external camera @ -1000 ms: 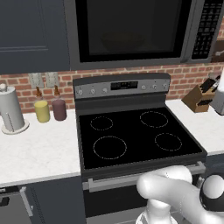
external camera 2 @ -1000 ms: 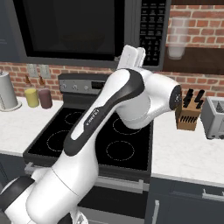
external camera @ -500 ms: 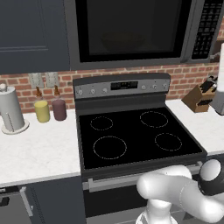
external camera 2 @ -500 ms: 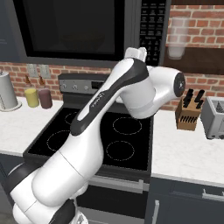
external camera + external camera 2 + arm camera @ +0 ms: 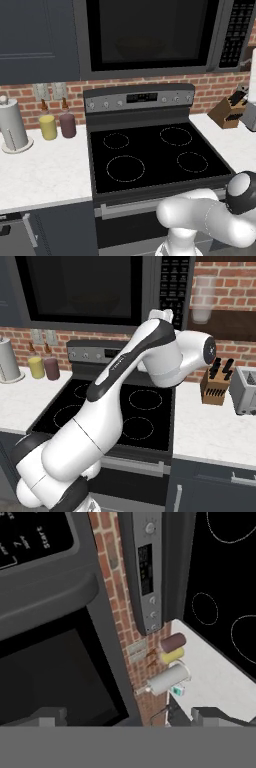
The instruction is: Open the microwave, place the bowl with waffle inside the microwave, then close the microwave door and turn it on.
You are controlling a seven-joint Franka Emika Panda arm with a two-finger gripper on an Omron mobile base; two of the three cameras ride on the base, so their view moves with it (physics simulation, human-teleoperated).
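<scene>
While one microwave [image 5: 150,35] hangs shut, the gripper [image 5: 127,714] spreads wide near the keypad.

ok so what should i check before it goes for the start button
1. microwave door shut: ok, it sits flush in both base views.
2. bowl inside: cannot tell, the glass is too dark.
3. keypad in sight: ok, the start label shows at the upper left of the hand view.
4. tool free: ok, tips apart with nothing between them.
5. tool lined up on the start key: not ok, the key sits off toward the corner of the view, not ahead of the tips.
</scene>
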